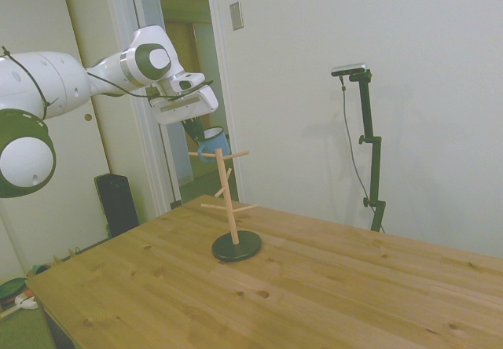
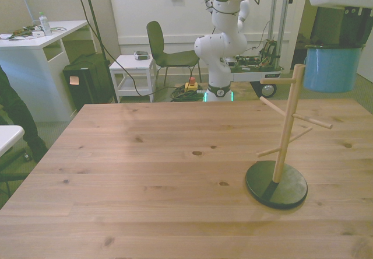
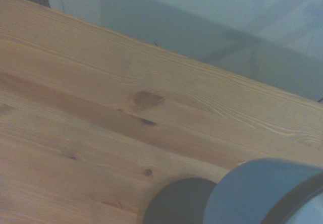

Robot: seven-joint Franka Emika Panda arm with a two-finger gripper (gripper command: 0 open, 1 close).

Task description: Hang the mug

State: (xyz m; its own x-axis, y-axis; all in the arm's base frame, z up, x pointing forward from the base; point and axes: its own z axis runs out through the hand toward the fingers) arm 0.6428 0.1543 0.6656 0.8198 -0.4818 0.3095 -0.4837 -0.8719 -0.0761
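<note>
Above table [image 2: 145,154]: upright mug [image 2: 330,67], over rack [image 2: 285,136].

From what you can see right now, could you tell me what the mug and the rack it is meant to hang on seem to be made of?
The mug looks like enamelled metal: smooth light-blue coat, dark rim, though painted ceramic is possible. The rack looks like bare pale wood dowels, with visible grain, on a dark, smooth round base, material unclear.
</note>
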